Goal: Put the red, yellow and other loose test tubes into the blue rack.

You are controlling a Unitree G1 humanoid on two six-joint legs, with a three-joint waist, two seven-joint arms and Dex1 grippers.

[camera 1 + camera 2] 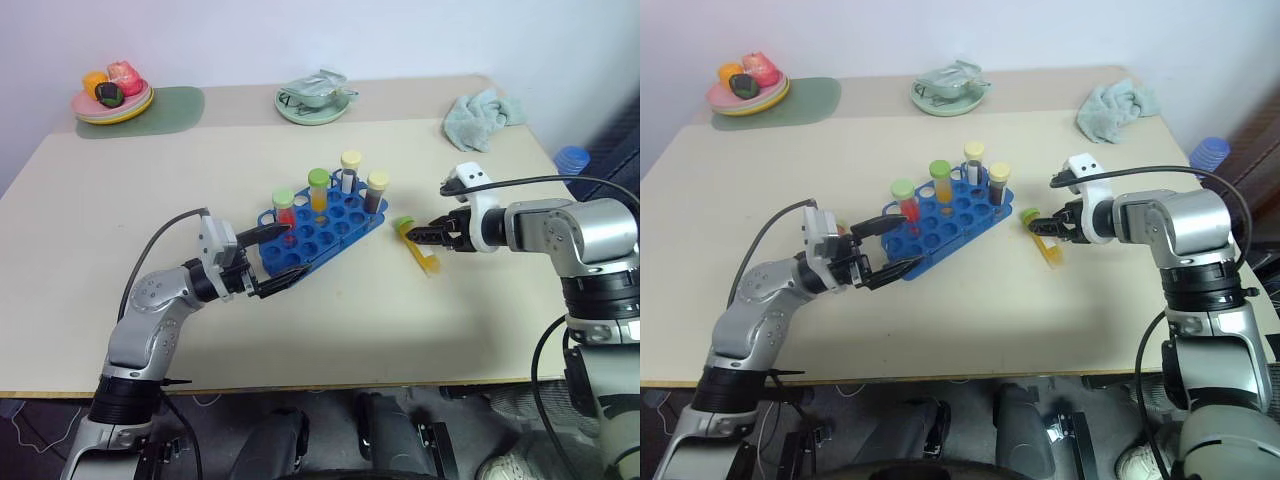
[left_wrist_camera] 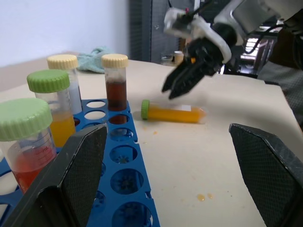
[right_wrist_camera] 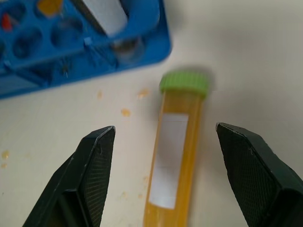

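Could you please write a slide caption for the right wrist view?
Open right tool poised over a yellow tube lying on the table beside the blue rack.

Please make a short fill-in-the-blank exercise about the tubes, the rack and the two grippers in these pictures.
1. The blue plastic rack holds ____ upright tubes.
2. The yellow-filled plastic tube lying on the beige table has a ____ cap.
3. The right gripper hovers with open fingers over the ____ tube.
4. The left gripper is open at the rack's ____ end.

Missing words: four; green; lying; near
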